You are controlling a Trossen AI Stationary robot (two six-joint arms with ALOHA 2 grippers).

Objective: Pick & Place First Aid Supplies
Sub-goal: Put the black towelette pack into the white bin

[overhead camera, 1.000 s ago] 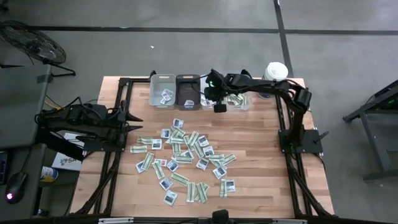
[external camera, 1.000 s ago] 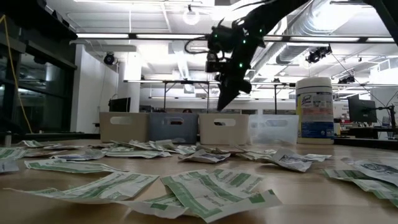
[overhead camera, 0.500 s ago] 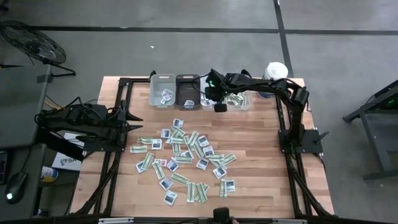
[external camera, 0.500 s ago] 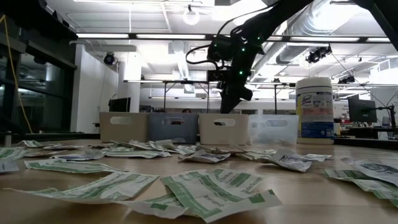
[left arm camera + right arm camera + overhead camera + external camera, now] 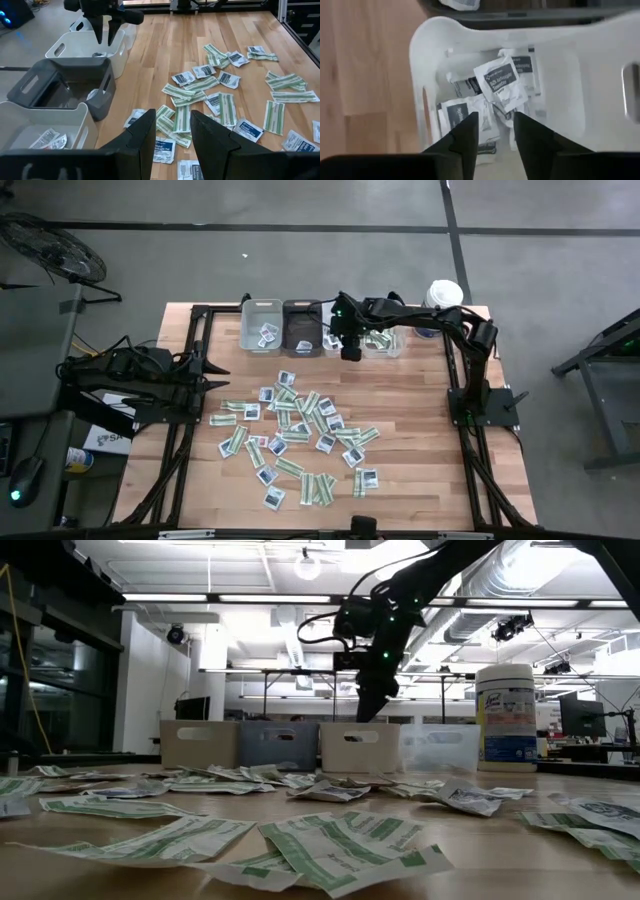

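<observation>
Many first aid supplies, green-striped strips and squarish white packets, lie scattered flat on the wooden table. My right gripper hangs open, fingers pointing down, over the white bin in the row at the far edge. A white packet with dark-blue marks lies on other packets inside that bin, clear of the fingers. My left gripper waits open at the table's left edge, nothing between its fingers.
A light bin, a dark grey bin and a clear bin flank the white one along the far edge. A tall white canister stands at the far right. Bare wood lies between the bins and the packets.
My right gripper has opened above the white bin and has straightened from a tilt to point more nearly straight down, staying over the bin. The scattered packets have not moved.
</observation>
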